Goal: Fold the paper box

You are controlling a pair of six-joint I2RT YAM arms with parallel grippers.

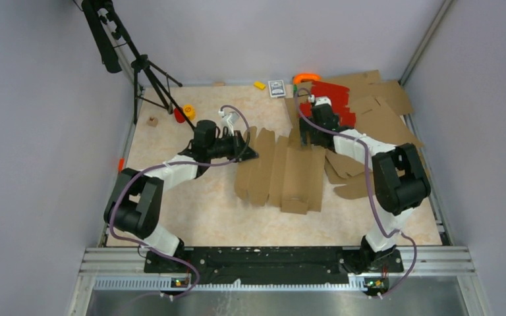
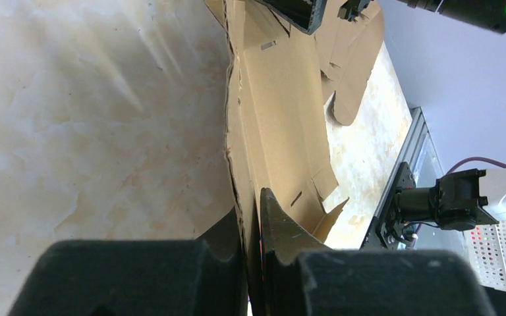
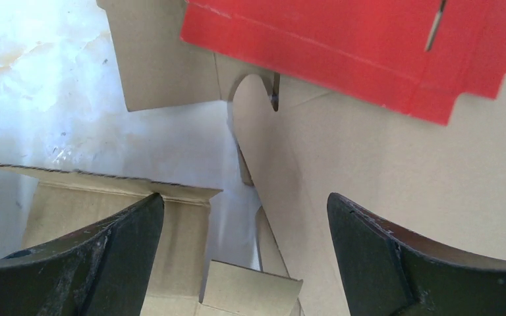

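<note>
Box [image 1: 283,174], likely light and stiff: left gripper [image 2: 250,214] pinches its ten-o'clock edge, right gripper [image 3: 245,210] spread at one o'clock.

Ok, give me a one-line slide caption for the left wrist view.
Left claw shut on the edge of the paper box, its creased panels stretching away over the table.

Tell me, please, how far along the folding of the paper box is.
Early. Done: little; the paper box lies mostly spread open, panels creased but not closed. In hand: the left gripper is shut on its left edge. The right gripper is open over the far edge, holding nothing. Left: folding the panels and tucking the flaps.
</note>
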